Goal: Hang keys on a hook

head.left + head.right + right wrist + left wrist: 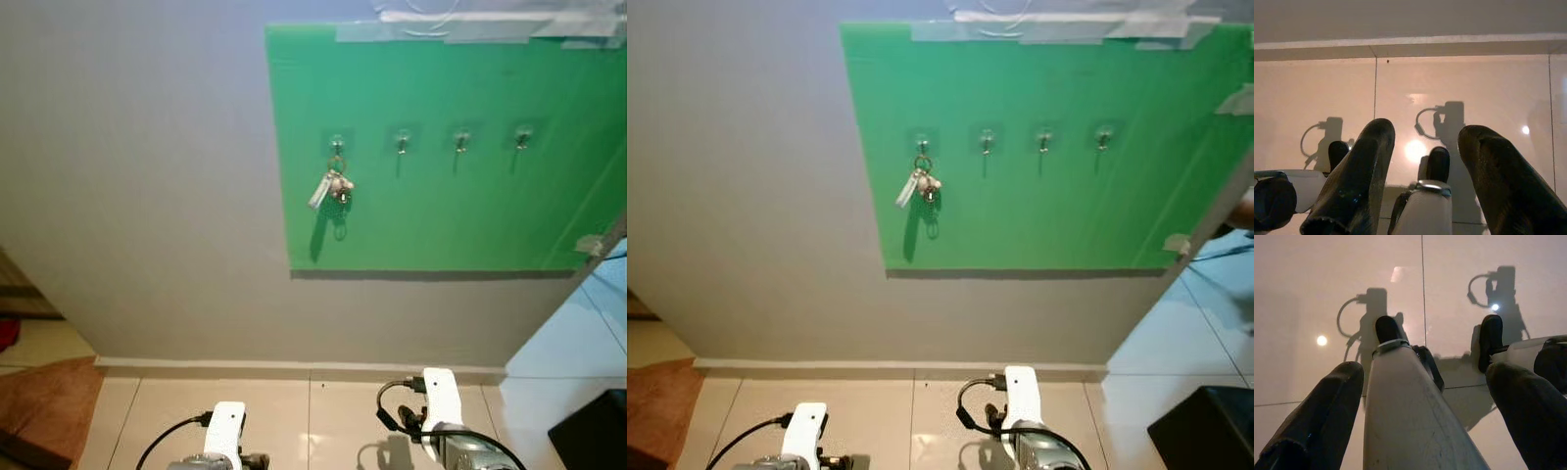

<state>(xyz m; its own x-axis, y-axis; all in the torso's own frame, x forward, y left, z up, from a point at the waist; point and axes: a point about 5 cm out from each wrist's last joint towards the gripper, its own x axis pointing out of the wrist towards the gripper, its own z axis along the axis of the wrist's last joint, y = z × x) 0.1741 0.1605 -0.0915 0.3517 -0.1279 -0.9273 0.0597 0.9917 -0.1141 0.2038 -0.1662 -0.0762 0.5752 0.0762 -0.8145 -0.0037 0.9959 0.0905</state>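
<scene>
While keys (333,186) hang on leftmost hook (337,144) | three hooks (461,141) bare | both grippers released, empty

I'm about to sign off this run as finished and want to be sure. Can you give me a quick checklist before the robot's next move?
1. Keys hanging from a hook: ok, they dangle from the leftmost hook on the green board.
2. Keys free of any tool: ok, nothing touches them.
3. Left tool empty: ok, fingers spread over bare floor tiles.
4. Right tool empty: ok, open, pointing at the floor.
5. Both arms lowered away from the board: ok.
6. Ring fully seated on the hook: cannot tell, too small to see.
</scene>
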